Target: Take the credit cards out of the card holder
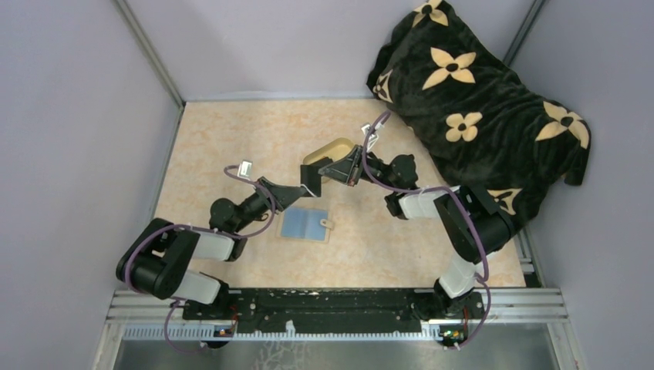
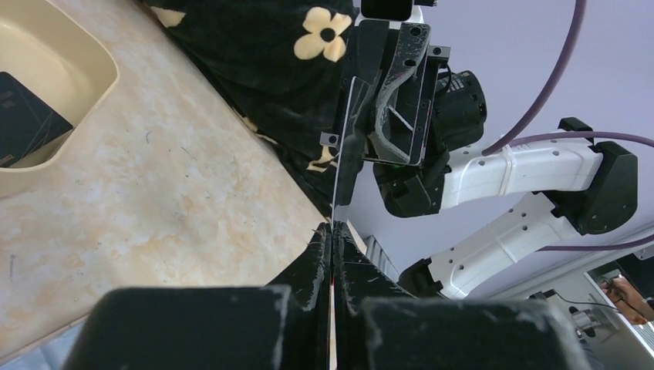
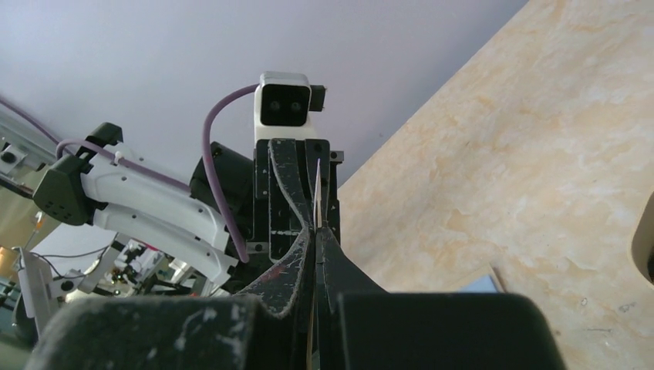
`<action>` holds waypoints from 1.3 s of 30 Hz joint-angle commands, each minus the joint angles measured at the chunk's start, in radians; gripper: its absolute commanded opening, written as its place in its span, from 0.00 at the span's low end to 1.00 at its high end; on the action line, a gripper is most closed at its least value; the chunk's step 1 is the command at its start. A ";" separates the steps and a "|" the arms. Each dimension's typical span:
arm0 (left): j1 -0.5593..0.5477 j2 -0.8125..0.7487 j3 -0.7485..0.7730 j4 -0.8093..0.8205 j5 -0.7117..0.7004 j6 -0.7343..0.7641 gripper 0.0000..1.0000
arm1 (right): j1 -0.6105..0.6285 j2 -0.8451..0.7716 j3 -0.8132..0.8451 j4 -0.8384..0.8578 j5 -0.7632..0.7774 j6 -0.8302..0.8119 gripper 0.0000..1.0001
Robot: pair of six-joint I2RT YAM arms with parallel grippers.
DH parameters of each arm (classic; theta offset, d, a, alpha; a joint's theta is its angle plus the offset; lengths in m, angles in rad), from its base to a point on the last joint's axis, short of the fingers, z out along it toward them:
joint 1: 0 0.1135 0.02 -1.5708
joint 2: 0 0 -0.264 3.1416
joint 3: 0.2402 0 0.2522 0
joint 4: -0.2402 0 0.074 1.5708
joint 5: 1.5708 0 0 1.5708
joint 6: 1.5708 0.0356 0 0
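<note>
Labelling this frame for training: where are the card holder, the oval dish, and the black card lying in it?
card holder (image 1: 305, 224): top external view, blue-grey inner face.
oval dish (image 2: 96, 77): left wrist view, cream rim.
black card (image 2: 27, 119): left wrist view, its flat face.

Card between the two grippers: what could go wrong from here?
1. The left gripper and right gripper both pinch the same card; moving either arm before one lets go could bend or yank it.
2. It hangs beside the dish, so a slip would likely land it on the table.
</note>
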 commanded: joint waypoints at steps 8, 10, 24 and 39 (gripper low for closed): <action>-0.016 0.026 0.058 0.283 0.204 0.008 0.00 | -0.019 -0.083 0.016 -0.096 -0.051 -0.105 0.18; -0.016 0.037 0.053 0.283 0.273 0.006 0.00 | -0.044 -0.110 0.004 -0.135 -0.063 -0.124 0.29; -0.026 0.107 0.132 0.282 0.620 0.066 0.00 | -0.133 -0.106 -0.075 0.194 -0.346 0.136 0.40; -0.040 0.225 0.266 0.283 0.739 0.076 0.00 | -0.075 -0.402 0.022 -0.976 -0.214 -0.619 0.41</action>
